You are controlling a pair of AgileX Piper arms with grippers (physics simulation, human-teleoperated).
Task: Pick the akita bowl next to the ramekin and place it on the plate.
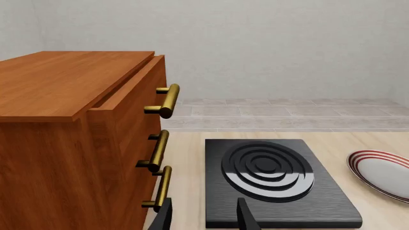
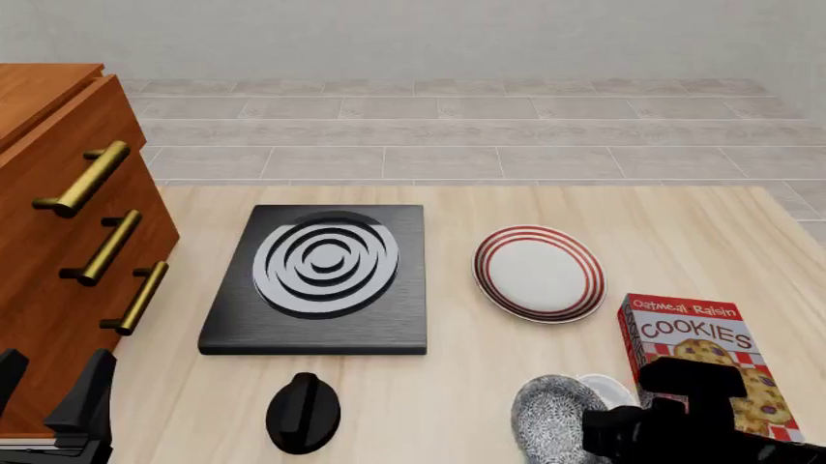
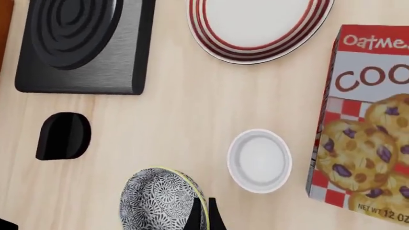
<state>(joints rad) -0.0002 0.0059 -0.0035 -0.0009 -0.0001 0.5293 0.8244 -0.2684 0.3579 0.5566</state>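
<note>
The akita bowl point(image 3: 160, 199) point(image 2: 552, 418), grey-and-white speckled with a pale rim, is tilted on its side near the table's front edge. My right gripper point(image 3: 203, 216) point(image 2: 598, 431) is shut on its rim. The plain white ramekin point(image 3: 259, 160) point(image 2: 606, 390) sits just beyond the bowl, beside the cookie box. The red-ringed plate point(image 2: 539, 273) point(image 3: 255, 21) point(image 1: 383, 171) lies empty farther back, to the right of the stove. My left gripper point(image 1: 204, 218) point(image 2: 52, 406) hovers open at the front left, beside the cabinet, holding nothing.
A black square stove point(image 2: 316, 280) with white rings lies mid-table, with a black knob point(image 2: 304, 411) in front of it. An oatmeal raisin cookie box point(image 2: 703, 362) lies at the right. A wooden drawer cabinet point(image 2: 65, 242) with brass handles stands at the left.
</note>
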